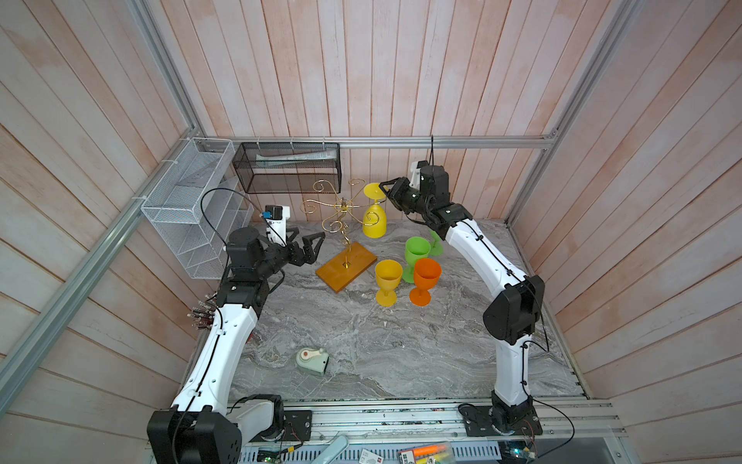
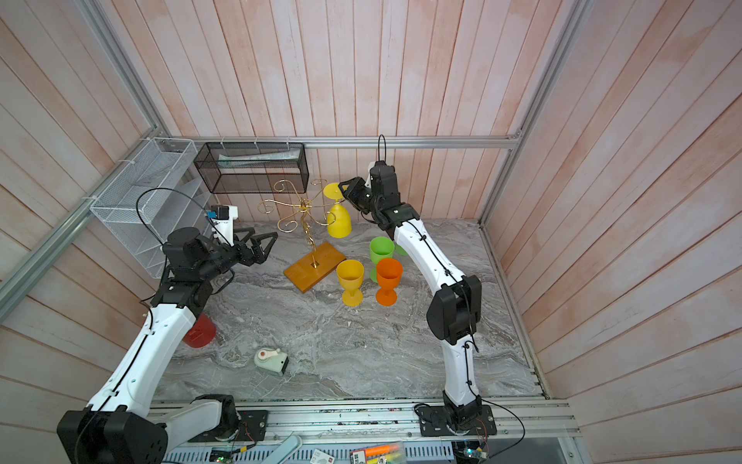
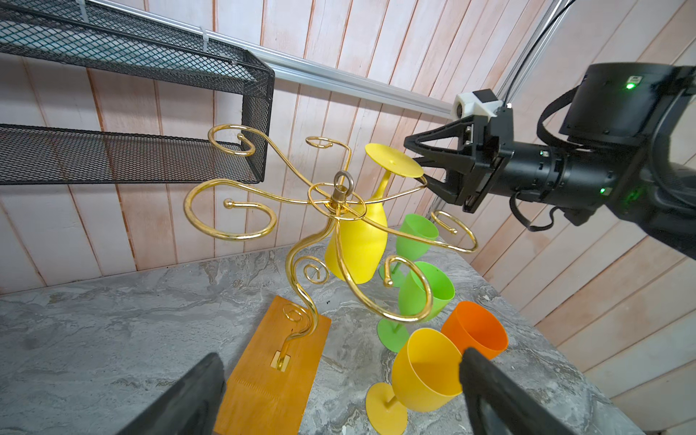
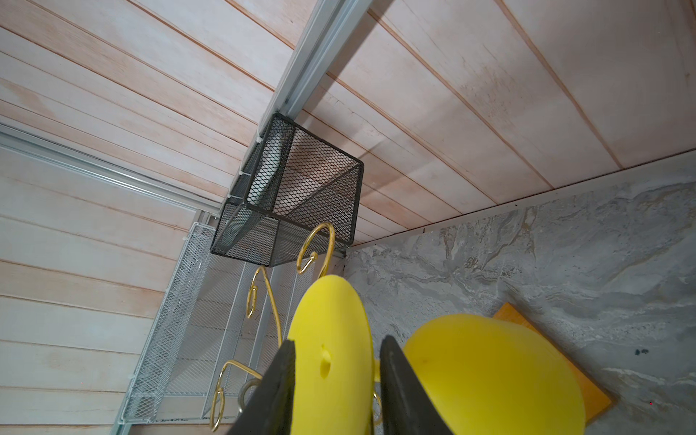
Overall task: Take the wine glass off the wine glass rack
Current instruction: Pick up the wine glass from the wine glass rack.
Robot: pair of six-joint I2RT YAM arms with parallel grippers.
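Right gripper (image 4: 337,339) fingers (image 4: 399,376) sit each side of the foot of the yellow wine glass (image 4: 489,373) (pinching it? I cannot tell). Left gripper (image 1: 309,234) gapes wide.

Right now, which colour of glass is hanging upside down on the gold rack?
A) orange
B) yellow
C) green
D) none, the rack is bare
B: the yellow wine glass hangs bowl-down from an arm of the wine glass rack, the right gripper with its jaws either side of its foot; a green glass and the orange glass stand upright on the table.
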